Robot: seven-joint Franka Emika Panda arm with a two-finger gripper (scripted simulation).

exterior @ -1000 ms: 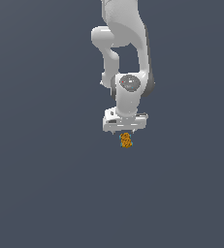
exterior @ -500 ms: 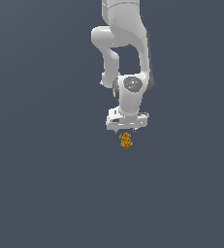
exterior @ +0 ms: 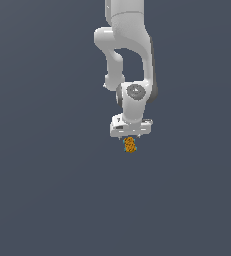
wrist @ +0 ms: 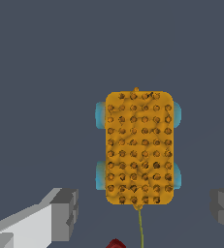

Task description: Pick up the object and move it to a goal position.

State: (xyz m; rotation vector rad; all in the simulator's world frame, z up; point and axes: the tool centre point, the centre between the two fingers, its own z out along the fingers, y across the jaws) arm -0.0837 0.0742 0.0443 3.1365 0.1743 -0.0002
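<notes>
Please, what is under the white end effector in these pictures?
Under the end effector lies the orange block, dark-speckled with teal bits at its sides, on the plain grey floor. The fingers stand wide apart on either side of it. What lies beneath the block is covered.

end effector [wrist: 145,206] fingers cut off by wrist view's edges

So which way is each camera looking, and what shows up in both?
Exterior view: off the arm, its position unknown, facing the white arm with the gripper directly above the orange block.
Wrist view: on the wrist, looking along the gripper at the block; grey fingertips spread on either side.
Shared: block and gripper.
</notes>
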